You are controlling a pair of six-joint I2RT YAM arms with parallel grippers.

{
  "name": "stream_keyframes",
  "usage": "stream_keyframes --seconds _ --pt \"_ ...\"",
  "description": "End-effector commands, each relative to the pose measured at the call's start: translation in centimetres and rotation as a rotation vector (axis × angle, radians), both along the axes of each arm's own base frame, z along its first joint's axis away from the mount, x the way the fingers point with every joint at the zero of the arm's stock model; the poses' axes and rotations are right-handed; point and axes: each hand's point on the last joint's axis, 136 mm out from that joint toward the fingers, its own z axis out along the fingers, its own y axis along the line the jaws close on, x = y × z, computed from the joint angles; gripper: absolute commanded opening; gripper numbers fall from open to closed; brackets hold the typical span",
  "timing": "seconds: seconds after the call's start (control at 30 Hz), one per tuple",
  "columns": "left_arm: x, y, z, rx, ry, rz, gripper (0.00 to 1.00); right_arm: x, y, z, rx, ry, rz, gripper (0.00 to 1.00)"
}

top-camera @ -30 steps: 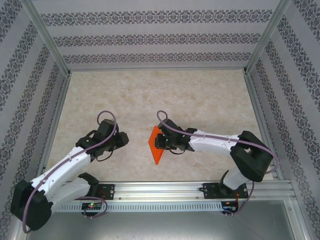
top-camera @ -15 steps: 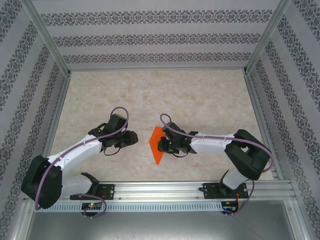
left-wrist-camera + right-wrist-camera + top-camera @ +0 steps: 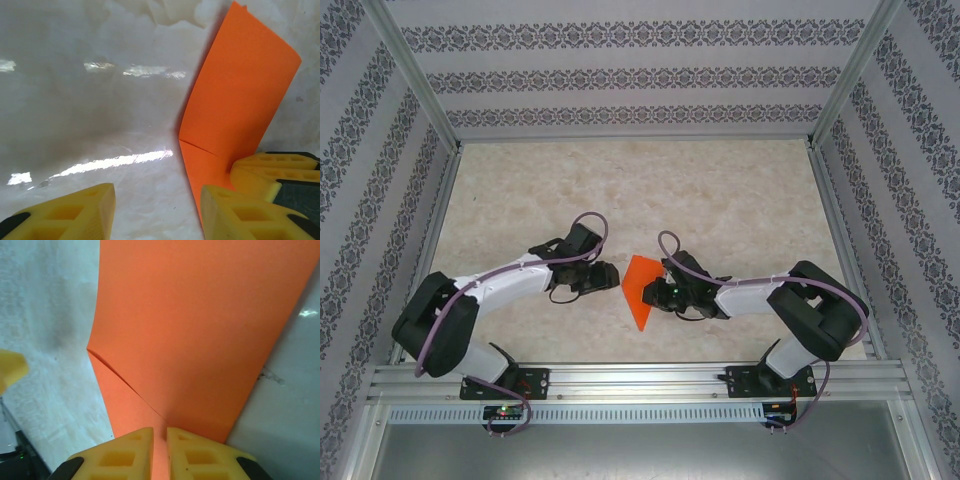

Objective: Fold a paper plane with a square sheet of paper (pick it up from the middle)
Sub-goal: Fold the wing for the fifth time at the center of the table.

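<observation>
The orange square sheet of paper (image 3: 639, 288) is folded into a pointed shape with a diagonal crease. It lies on the table near the front middle. My right gripper (image 3: 657, 292) is slightly open on top of it, and in the right wrist view the yellow pads (image 3: 131, 456) of the right gripper (image 3: 160, 452) rest on the sheet of paper (image 3: 200, 330). My left gripper (image 3: 609, 275) sits just left of the sheet. In the left wrist view the left gripper (image 3: 157, 212) is open with bare table between its fingers, and the sheet of paper (image 3: 240, 100) lies beside its right finger (image 3: 240, 215).
The marble-patterned table (image 3: 620, 190) is ringed by patterned walls and an aluminium frame (image 3: 640, 378) along the near edge. The right gripper's yellow fingers (image 3: 272, 170) show on top of the paper in the left wrist view. Both arms lie low near the front.
The left arm has swung right, up to the sheet, and its jaws have spread wider. The right gripper has shifted slightly right and rests on the paper.
</observation>
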Motion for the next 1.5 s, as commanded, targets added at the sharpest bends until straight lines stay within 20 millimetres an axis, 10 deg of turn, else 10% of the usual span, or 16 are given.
stream_keyframes --seconds 0.0,0.9,1.47 --pt "0.8 -2.5 0.9 -0.066 -0.018 -0.019 0.49 -0.7 -0.4 -1.2 0.022 0.027 0.003 0.16" --pt "1.8 -6.8 -1.0 -0.138 0.039 -0.051 0.45 -1.1 -1.8 -3.2 0.009 0.063 0.0 0.17" --pt "3.0 -7.9 0.5 -0.197 -0.03 -0.143 0.16 -0.3 -2.1 -2.7 0.016 0.06 0.013 0.19"
